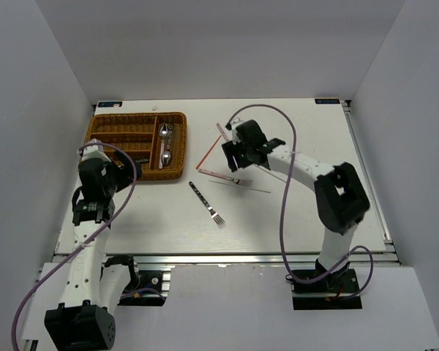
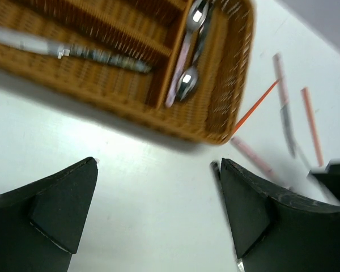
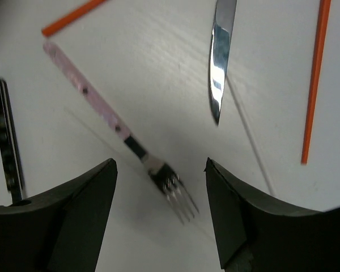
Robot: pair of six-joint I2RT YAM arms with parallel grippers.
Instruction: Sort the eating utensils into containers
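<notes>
The brown wicker tray (image 1: 135,117) stands at the back left; it holds spoons (image 2: 187,85) in one compartment and a knife (image 2: 73,51) in another. My left gripper (image 1: 117,170) is open and empty over bare table just in front of the tray's near wall (image 2: 158,192). My right gripper (image 1: 234,164) is open, low over the tines of a pink-handled fork (image 3: 119,127), which lie between its fingers (image 3: 160,187). Beside the fork lie a knife (image 3: 221,56), two red-orange chopsticks (image 3: 314,79) and a dark-handled fork (image 1: 207,204).
The white table (image 1: 307,219) is walled by white panels at the back and sides. The right arm's purple cable (image 1: 285,205) loops above the table. The loose utensils cluster just right of the tray.
</notes>
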